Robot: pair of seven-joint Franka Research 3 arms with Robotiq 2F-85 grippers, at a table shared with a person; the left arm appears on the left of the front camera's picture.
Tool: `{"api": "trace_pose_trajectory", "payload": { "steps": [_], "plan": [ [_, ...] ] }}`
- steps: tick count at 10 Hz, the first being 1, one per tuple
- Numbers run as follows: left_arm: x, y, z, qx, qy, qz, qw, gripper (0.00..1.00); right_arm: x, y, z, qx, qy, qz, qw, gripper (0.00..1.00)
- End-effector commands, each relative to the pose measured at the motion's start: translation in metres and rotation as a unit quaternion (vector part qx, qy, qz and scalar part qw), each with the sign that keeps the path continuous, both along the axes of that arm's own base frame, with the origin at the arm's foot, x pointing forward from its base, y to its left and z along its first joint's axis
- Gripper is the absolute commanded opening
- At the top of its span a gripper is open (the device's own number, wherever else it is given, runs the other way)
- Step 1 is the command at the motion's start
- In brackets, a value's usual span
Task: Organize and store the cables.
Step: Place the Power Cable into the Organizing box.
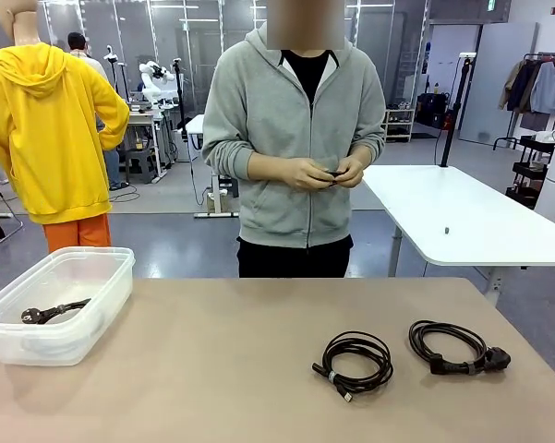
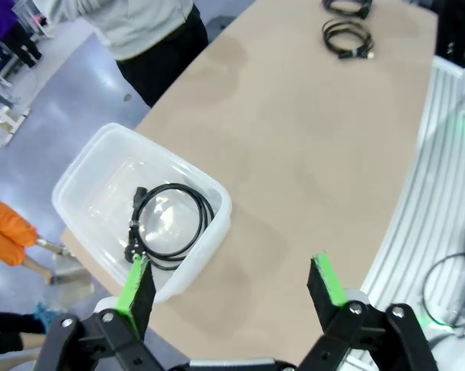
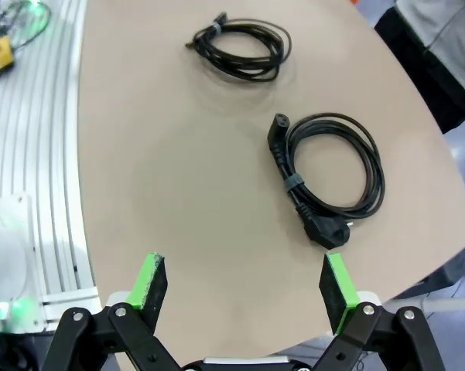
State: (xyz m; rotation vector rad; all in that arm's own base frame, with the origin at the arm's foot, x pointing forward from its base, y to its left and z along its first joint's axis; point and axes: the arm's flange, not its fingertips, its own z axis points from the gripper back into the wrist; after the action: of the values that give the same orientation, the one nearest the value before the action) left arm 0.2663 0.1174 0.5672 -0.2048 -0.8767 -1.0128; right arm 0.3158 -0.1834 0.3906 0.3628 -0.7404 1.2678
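Your left gripper (image 2: 228,267) stands wide and empty above the clear plastic bin (image 2: 124,131), where one coiled cable (image 2: 136,205) lies. Your right gripper (image 3: 241,263), equally wide and empty, hovers over the table (image 3: 155,178). Bare tabletop leads to two more coils: a power cord (image 3: 290,182) near, a thinner cable (image 3: 240,69) beyond. The person's hands (image 1: 323,173) hold something small and dark.

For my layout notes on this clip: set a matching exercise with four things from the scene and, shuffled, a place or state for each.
Things:
1. clear bin
2. cable with the chunky plug
3. cable with the pale tie
4. left gripper

Places or states:
A. open, holding nothing
B. farthest toward the robot's right on the table
C. holds one coiled cable
D. on the table, between the bin and the other loose coil

Pairs: 1-C, 2-B, 3-D, 4-A
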Motion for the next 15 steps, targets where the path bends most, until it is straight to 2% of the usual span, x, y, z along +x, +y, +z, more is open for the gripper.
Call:
{"api": "trace_pose_trajectory", "payload": {
  "steps": [1,3,5,8,11,15],
  "plan": [
    [0.002,-0.001,0.002,0.01,-0.002,0.007,1.0,1.0,0.003,0.041,0.023,-0.073,0.057,0.04,0.995,1.0],
    [0.002,-0.001,0.002,0.01,-0.002,0.007,1.0,1.0,0.03,0.076,0.034,-0.138,0.098,0.057,0.984,1.0],
    [0.002,-0.001,0.002,0.01,-0.002,0.007,1.0,1.0,0.045,0.097,0.044,-0.167,0.109,0.07,0.977,1.0],
    [0.002,-0.001,0.002,0.01,-0.002,0.007,1.0,1.0,0.068,0.119,0.039,-0.206,0.133,0.063,0.967,1.0],
    [0.002,-0.001,0.002,0.01,-0.002,0.007,1.0,1.0,0.103,0.138,0.01,-0.237,0.129,0.062,0.961,1.0],
    [0.002,-0.001,0.002,0.01,-0.002,0.007,1.0,1.0,0.127,0.148,-0.043,-0.239,0.143,0.047,0.959,1.0]
  ]
}}
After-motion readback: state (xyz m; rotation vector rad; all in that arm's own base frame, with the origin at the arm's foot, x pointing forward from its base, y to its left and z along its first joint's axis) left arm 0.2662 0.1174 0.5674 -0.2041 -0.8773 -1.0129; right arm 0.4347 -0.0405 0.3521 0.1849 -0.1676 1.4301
